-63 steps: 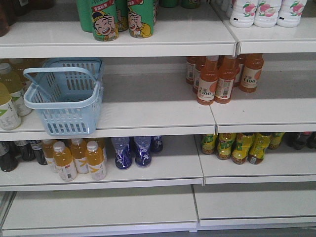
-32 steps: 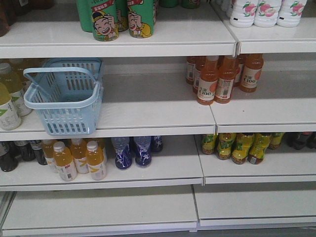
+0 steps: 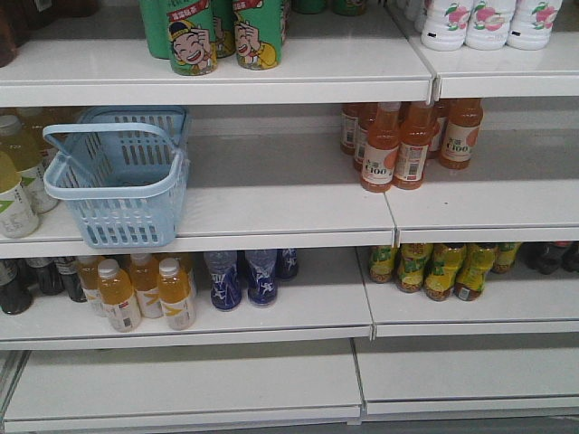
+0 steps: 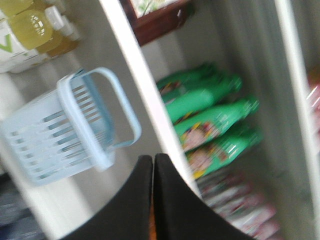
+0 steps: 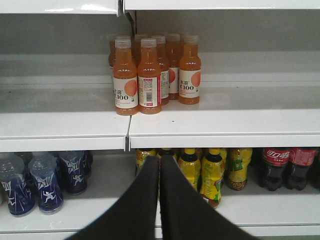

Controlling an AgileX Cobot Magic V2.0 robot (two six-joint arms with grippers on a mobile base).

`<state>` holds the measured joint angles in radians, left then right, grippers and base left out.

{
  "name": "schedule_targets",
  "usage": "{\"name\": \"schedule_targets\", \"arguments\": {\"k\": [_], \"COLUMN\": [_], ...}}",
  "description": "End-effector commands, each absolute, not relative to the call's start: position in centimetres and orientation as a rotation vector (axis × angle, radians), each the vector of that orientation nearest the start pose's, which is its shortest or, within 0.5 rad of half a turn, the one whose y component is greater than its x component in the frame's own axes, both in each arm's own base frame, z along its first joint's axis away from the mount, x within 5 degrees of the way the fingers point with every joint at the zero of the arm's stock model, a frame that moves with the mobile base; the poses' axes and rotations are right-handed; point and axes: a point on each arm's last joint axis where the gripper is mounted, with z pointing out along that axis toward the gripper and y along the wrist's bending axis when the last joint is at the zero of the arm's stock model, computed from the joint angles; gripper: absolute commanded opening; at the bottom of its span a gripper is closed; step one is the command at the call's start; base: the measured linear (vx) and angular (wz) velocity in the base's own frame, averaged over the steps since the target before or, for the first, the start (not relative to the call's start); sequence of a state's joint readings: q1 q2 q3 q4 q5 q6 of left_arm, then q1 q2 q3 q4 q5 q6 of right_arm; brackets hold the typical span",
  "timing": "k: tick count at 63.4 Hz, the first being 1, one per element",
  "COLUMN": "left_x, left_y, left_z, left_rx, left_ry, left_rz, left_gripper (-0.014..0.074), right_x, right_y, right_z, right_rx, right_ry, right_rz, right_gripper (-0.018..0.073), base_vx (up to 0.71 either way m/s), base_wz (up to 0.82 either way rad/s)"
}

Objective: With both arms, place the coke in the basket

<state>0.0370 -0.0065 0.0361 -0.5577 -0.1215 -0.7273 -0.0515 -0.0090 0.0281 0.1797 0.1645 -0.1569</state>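
Observation:
No coke can shows in any view. The light blue basket [image 3: 127, 217] stands on the left of the middle shelf, with its hoop handle raised toward the front. In the blurred, tilted left wrist view the basket [image 4: 45, 145] lies up and to the left of my left gripper [image 4: 152, 157], which is shut with nothing between its black fingers. My right gripper [image 5: 159, 159] is also shut and empty. It hangs in front of the lower shelf, before yellow-green tea bottles [image 5: 212, 175]. Neither arm appears in the front view.
Orange juice bottles [image 3: 398, 145] stand on the middle shelf to the right, also in the right wrist view [image 5: 145, 75]. Green cartoon cans [image 3: 213, 32] stand on part of the top shelf. Dark cola bottles with red labels [image 5: 285, 167] and blue bottles [image 5: 45, 182] sit on the lower shelf.

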Motion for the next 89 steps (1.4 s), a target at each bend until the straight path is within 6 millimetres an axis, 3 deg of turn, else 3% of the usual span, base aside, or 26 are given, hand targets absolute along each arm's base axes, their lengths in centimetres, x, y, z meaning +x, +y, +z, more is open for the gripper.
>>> {"name": "schedule_targets", "arguments": {"k": [1,10,18,25,35,42,50,57,66,74,89], "left_x": [4.7,3.0,1.5,1.5,4.2,7.9,12.5,16.8,20.9,24.0,28.6], "left_y": [1.8,2.2,1.8,1.5,1.0,1.0,0.4,-0.5,-1.2,-1.2,-0.8], "left_z": [23.4,28.0,32.5,36.1,40.0,41.1,40.4,38.4,35.7,33.0,27.3], "left_rx": [-1.015,-0.933,-0.77,-0.704,-0.613,-0.642,-0.62,-0.584,-0.608,-0.709,-0.945], "left_ry": [0.825,0.593,0.553,0.553,0.643,0.698,0.806,0.964,1.055,1.09,1.176], "left_rz": [-1.137,-1.254,-1.227,-1.23,-1.119,-1.132,-1.146,-1.161,-1.265,-1.357,-1.383], "left_gripper": [-0.0006,-0.0006,-0.0006,-0.0006,-0.0006,-0.0006,-0.0006,-0.0003,0.0044,0.0187,0.0596], "right_x": [5.6,5.6,5.6,5.6,5.6,5.6,5.6,5.6,5.6,5.6,5.6], "right_y": [-0.1,-0.1,-0.1,-0.1,-0.1,-0.1,-0.1,-0.1,-0.1,-0.1,-0.1], "right_z": [19.2,19.2,19.2,19.2,19.2,19.2,19.2,19.2,19.2,19.2,19.2], "right_rx": [0.039,0.039,0.039,0.039,0.039,0.039,0.039,0.039,0.039,0.039,0.039], "right_ry": [1.592,1.592,1.592,1.592,1.592,1.592,1.592,1.592,1.592,1.592,1.591], "right_rz": [-0.013,-0.013,-0.013,-0.013,-0.013,-0.013,-0.013,-0.013,-0.013,-0.013,-0.014], "right_gripper": [-0.0005,-0.0005,-0.0005,-0.0005,-0.0005,-0.0005,-0.0005,-0.0005,-0.0005,-0.0005,-0.0005], "base_vx": [0.0,0.0,0.0,0.0,0.0,0.0,0.0,0.0,0.0,0.0,0.0], "base_wz": [0.0,0.0,0.0,0.0,0.0,0.0,0.0,0.0,0.0,0.0,0.0]}}
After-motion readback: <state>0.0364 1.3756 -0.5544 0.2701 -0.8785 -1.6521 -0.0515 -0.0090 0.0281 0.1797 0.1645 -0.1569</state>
